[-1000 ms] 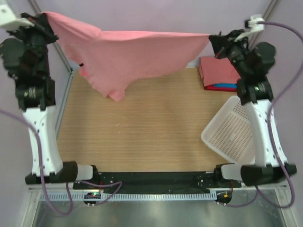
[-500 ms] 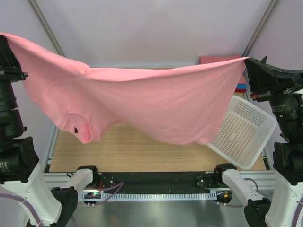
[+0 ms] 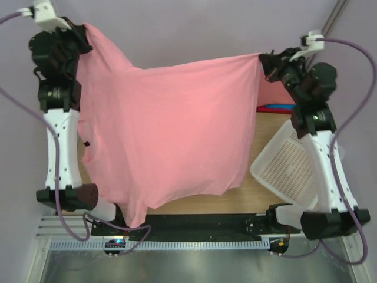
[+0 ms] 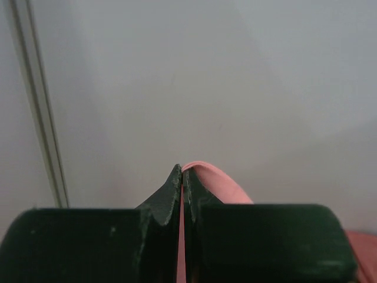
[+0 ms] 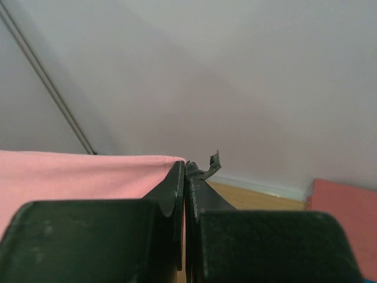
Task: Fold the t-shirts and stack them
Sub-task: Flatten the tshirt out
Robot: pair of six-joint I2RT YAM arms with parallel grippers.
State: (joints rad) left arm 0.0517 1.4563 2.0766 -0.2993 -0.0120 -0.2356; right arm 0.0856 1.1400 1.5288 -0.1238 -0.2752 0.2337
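A large salmon-pink t-shirt (image 3: 171, 130) hangs spread out in the air between my two grippers and covers most of the table. My left gripper (image 3: 82, 30) is shut on its top left corner, high at the back left; pink cloth (image 4: 215, 183) shows between and beside the jaws. My right gripper (image 3: 263, 59) is shut on the top right corner; the pink hem (image 5: 88, 171) runs off to the left of the jaws. A folded stack of t-shirts (image 3: 277, 108), red over blue, peeks out at the back right; it also shows in the right wrist view (image 5: 347, 218).
A white plastic mesh basket (image 3: 285, 168) lies tilted at the right, beside my right arm. The wooden table (image 3: 265, 188) shows below the shirt's hem. Metal frame posts (image 3: 330, 17) stand at the back corners.
Both arms have swung the shirt from far back, up towards the camera, and out again. It now hangs full length, its lower hem near the table's front edge.
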